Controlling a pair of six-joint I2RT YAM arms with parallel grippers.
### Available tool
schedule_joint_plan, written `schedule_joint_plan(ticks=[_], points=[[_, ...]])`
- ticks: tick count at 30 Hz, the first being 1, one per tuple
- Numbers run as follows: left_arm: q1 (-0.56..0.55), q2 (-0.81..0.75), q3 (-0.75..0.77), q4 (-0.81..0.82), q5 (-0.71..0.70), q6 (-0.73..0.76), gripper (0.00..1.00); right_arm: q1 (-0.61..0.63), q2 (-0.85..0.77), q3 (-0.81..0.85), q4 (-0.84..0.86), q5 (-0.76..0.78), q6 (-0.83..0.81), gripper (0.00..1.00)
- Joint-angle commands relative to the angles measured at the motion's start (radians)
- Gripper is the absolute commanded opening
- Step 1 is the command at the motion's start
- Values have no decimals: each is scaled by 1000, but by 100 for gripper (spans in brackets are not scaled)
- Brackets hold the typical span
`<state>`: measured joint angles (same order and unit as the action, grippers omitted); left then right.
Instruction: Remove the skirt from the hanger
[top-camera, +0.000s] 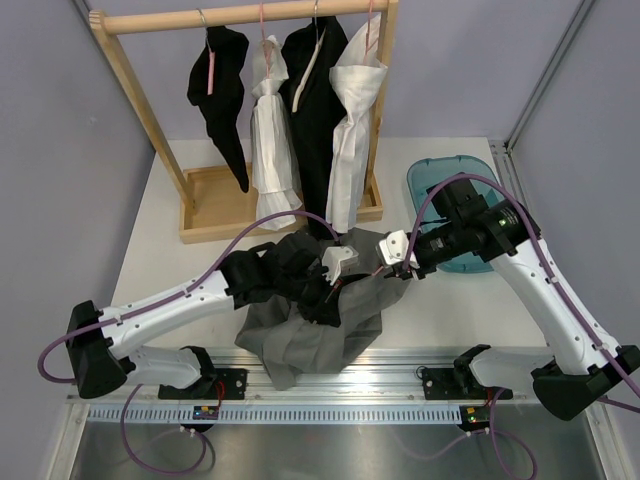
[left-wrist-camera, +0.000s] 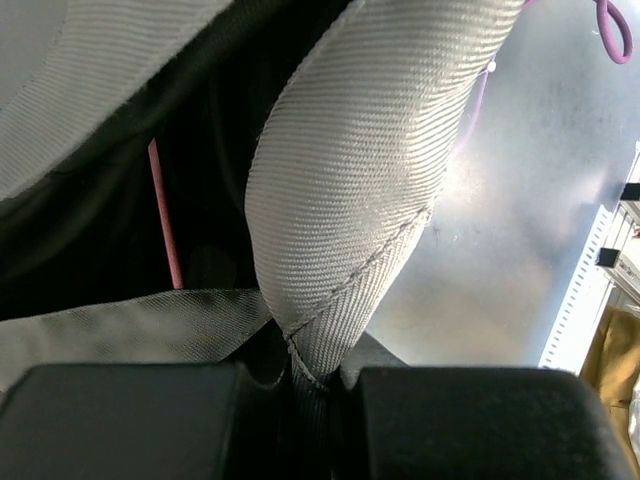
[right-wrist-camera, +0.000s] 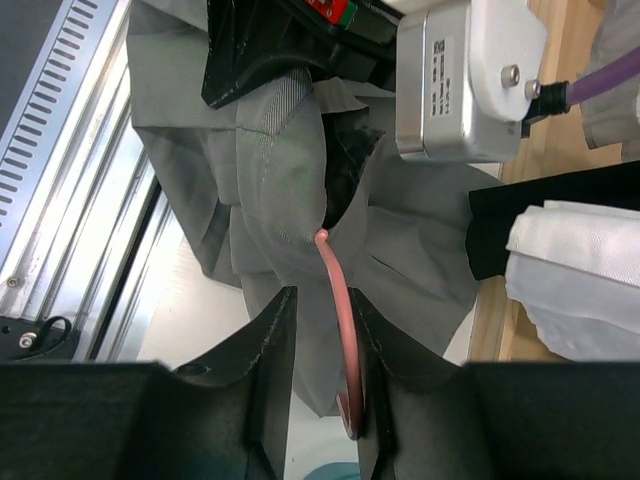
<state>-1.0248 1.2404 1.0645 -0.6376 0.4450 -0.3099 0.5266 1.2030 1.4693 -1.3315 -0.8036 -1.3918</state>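
Observation:
The grey skirt lies bunched on the table between the arms. My left gripper is shut on a fold of its seamed fabric, pinched between the fingers. A thin pink hanger rod shows inside the skirt's dark opening. My right gripper is at the skirt's right edge. In the right wrist view its jaws stand apart around the pink hanger hook, which rests against the right finger and comes out of the skirt.
A wooden clothes rack with black and white garments stands at the back. A teal bin sits behind the right arm. A slotted metal rail runs along the near edge. The left arm's white wrist camera is close to my right gripper.

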Motion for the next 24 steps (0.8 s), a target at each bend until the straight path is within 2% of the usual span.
schedule_joint_plan(ticks=[1, 8, 12, 13, 16, 17, 19, 20, 24], points=[[8, -48, 15, 62, 23, 9, 0, 7, -16, 16, -14, 57, -1, 32], [9, -26, 22, 104, 37, -5, 0, 10, -32, 14, 75, 18, 92, 23], [9, -15, 26, 124, 46, -11, 0, 13, -42, 9, 121, 9, 151, 8], [9, -13, 29, 122, 38, -8, 7, 12, -40, 16, 133, 9, 163, 0], [9, -18, 44, 95, -3, 5, 34, 13, -46, 20, 190, 36, 223, 0], [9, -24, 46, 85, -15, 11, 47, 12, -54, 14, 210, 70, 258, 0], [9, -53, 49, 62, -72, 31, 58, 12, -77, -6, 253, 102, 277, 0], [11, -67, 51, 56, -87, 38, 67, 10, -89, -12, 262, 122, 290, 0], [22, -142, 46, 6, -144, 133, 80, -19, -120, -29, 267, 126, 289, 0]])
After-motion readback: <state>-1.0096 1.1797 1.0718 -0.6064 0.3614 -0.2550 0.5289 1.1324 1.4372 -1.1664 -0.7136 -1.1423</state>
